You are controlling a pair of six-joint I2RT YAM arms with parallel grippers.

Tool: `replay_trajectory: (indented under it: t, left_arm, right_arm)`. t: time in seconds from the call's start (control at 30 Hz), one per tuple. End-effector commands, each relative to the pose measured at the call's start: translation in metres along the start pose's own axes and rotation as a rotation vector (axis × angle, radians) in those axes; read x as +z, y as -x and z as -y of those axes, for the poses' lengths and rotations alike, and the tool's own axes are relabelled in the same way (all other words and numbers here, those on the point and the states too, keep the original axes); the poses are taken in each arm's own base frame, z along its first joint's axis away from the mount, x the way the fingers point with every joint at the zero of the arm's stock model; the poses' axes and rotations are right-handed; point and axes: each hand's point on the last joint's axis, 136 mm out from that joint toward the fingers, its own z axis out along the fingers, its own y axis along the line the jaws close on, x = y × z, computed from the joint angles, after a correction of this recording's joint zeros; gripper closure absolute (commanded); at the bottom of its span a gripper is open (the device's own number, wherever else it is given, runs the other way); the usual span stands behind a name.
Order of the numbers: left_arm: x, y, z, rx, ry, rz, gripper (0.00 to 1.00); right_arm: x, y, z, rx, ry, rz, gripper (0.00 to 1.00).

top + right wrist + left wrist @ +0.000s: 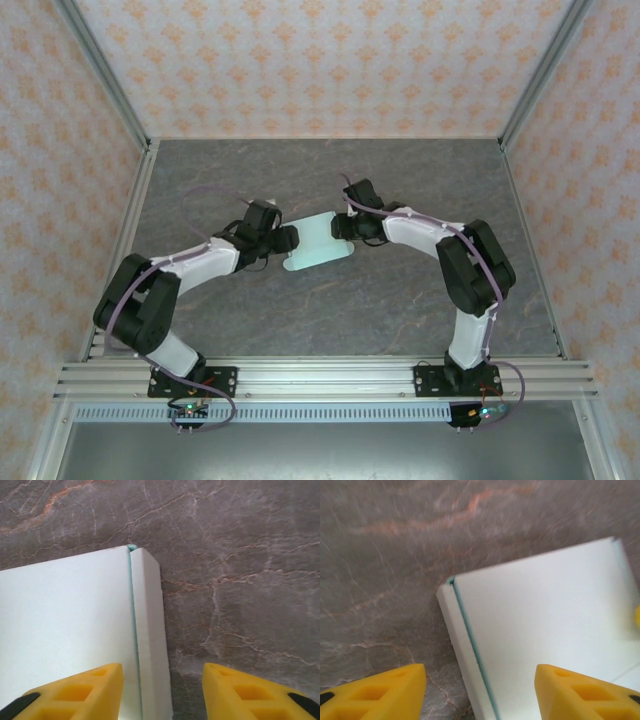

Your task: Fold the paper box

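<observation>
Left wrist: left gripper [477, 677] spread astride a flap of the paper box [545, 630], right gripper [161, 675] likewise; probably pinch-folding next

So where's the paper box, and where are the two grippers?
paper box [318, 243]: top view, middle of its pale panel.
left gripper [480, 667]: left wrist view, midway between its yellow fingertips.
right gripper [162, 665]: right wrist view, midway between its yellow fingertips.

paper box [318, 242] is lying flat on the table [400, 300], midway across | left gripper [290, 238] is straddling its left edge | right gripper [342, 226] is straddling its right edge, slightly farther back
</observation>
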Motion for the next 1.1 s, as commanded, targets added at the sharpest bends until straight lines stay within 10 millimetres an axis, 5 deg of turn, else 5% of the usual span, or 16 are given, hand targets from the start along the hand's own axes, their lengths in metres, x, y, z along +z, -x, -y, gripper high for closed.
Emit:
replay_trajectory:
  t: [0.0,0.13,0.43,0.77,1.07]
  left_arm:
    - [-0.031,0.038,0.002,0.055,0.029,0.144,0.37]
    - [-0.034,0.054,0.002,0.096,0.029,0.154,0.34]
    - [0.005,0.061,0.009,0.245,-0.009,-0.008,0.29]
    - [0.03,0.07,0.015,0.324,-0.017,-0.154,0.31]
    - [0.048,0.046,0.032,0.375,-0.139,-0.32,0.33]
  right_arm:
    - [-0.044,0.029,-0.006,-0.07,-0.04,0.101,0.52]
    - [-0.072,0.023,-0.01,-0.116,-0.064,0.157,0.5]
    - [-0.098,-0.04,-0.011,-0.094,-0.019,0.162,0.41]
    - [-0.096,-0.065,-0.015,-0.025,0.049,0.153,0.39]
    - [-0.089,-0.077,-0.017,0.004,0.08,0.108,0.39]
